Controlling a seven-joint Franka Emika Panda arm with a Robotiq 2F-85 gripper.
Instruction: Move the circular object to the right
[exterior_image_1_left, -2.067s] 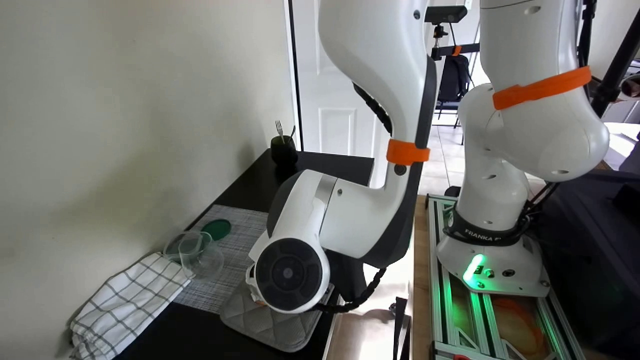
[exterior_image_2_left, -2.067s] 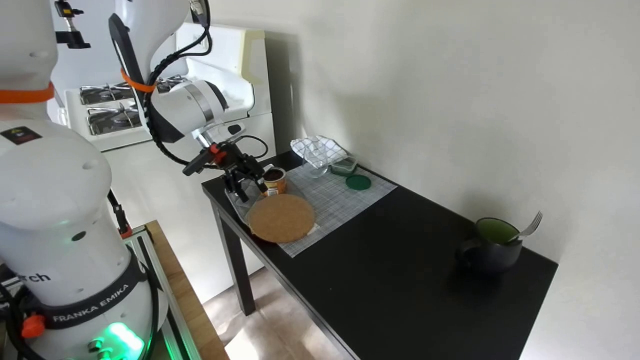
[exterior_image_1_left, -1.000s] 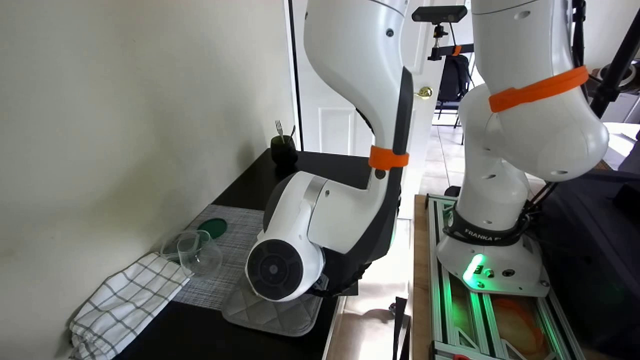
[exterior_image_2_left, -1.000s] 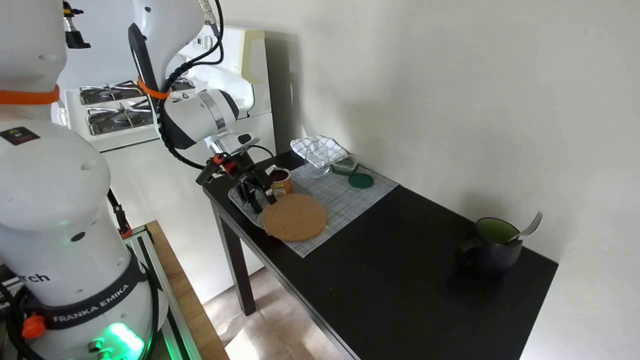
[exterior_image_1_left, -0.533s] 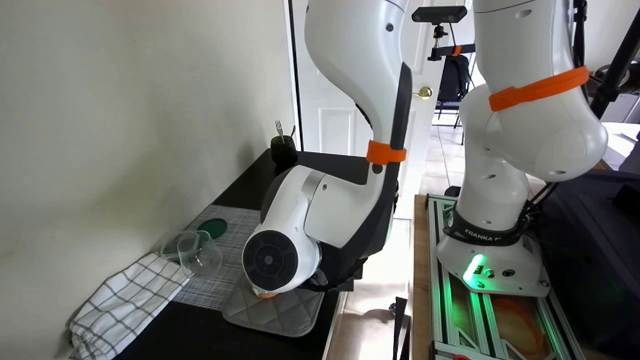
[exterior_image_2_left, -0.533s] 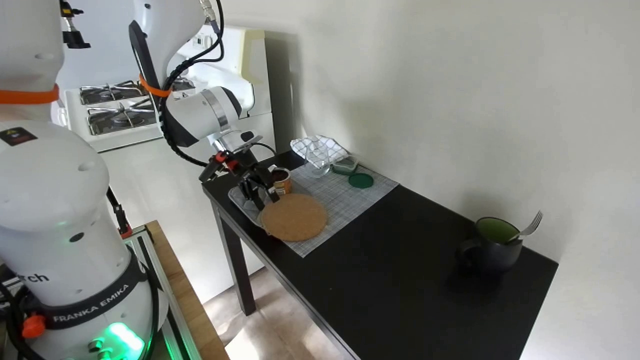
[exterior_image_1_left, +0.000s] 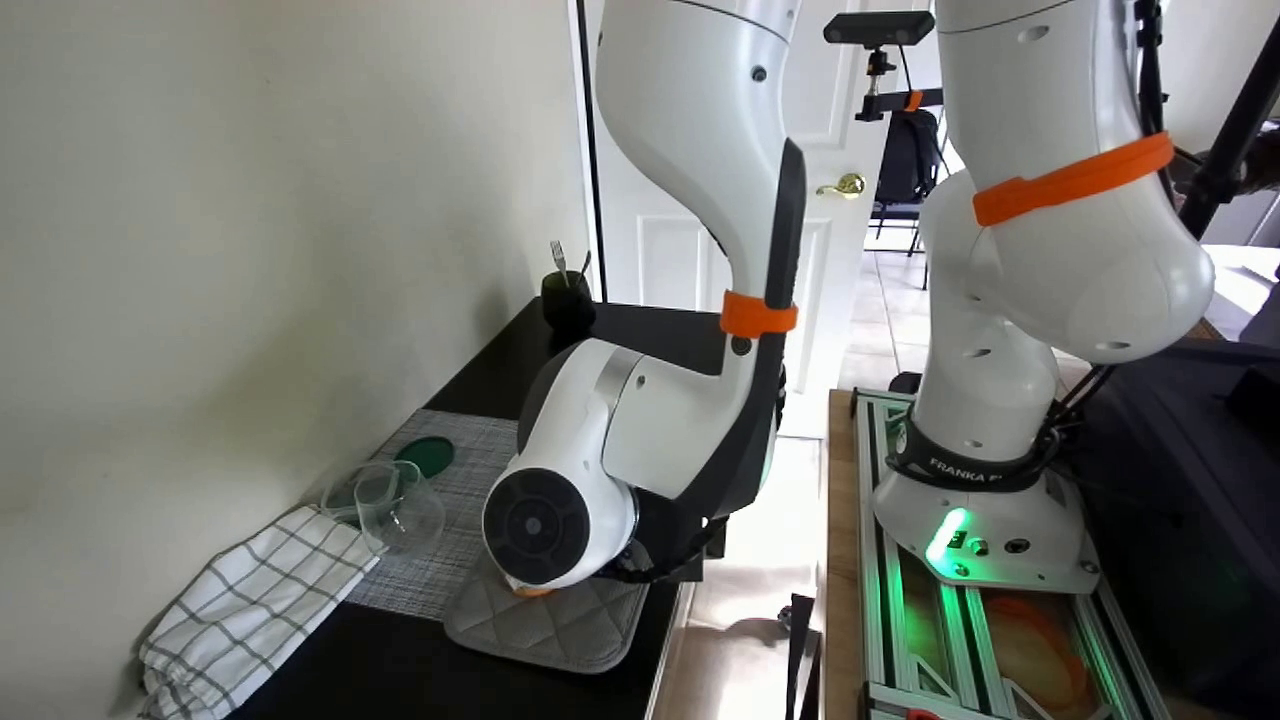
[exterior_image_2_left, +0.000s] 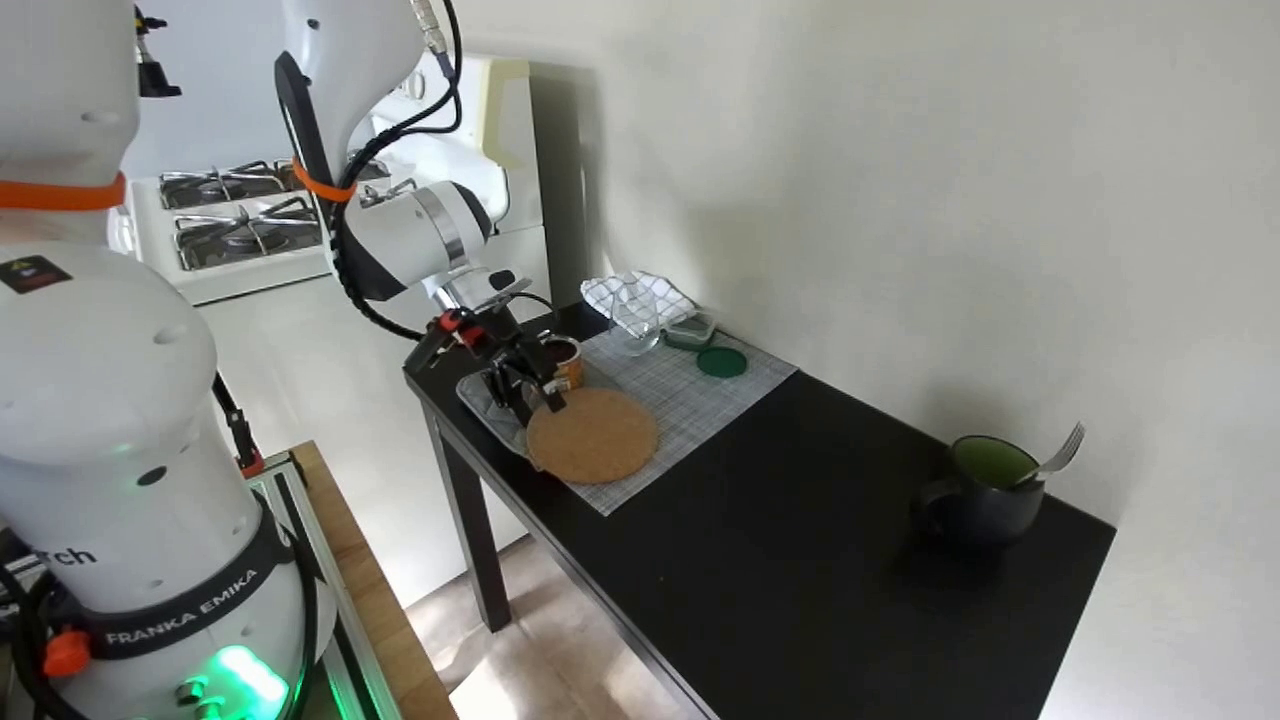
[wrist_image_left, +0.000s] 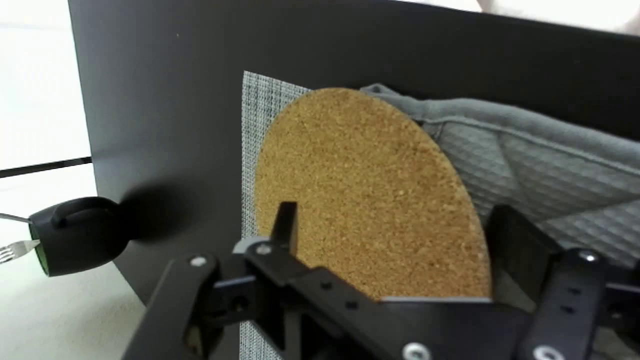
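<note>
The jaws stand spread well apart in the wrist view, one of them in front of the round cork disc (wrist_image_left: 370, 192) and the other just outside its edge, in front of a grey quilted pad (wrist_image_left: 505, 155). Whether either touches the cork cannot be told. The disc lies flat near the robot's side of the black surface (exterior_image_2_left: 800, 570), mostly on a grey woven placemat (exterior_image_2_left: 690, 410), with one side overlapping the pad (a strip of the mat shows beyond its rim).

In an exterior view the white arm (exterior_image_2_left: 395, 238) slopes down and the jaws come to the side of the disc, just beside a container (exterior_image_2_left: 570, 372) with a pale rim, a dark inside and an orange side. Toward the wall side of the placemat are a green lid (exterior_image_2_left: 722, 361), a clear dish (exterior_image_2_left: 690, 331) and a clear glass (exterior_image_1_left: 400, 520), with a checked cloth (exterior_image_1_left: 265, 600) next to them.

Well apart from all this, a dark mug (exterior_image_2_left: 985, 505) with a green inside stands near the wall, a fork (exterior_image_2_left: 1055, 457) leaning out over its rim. In an exterior view a green light (exterior_image_1_left: 946, 535) glows on the robot's base (exterior_image_1_left: 1010, 520), and there the arm hides the disc and the jaws
</note>
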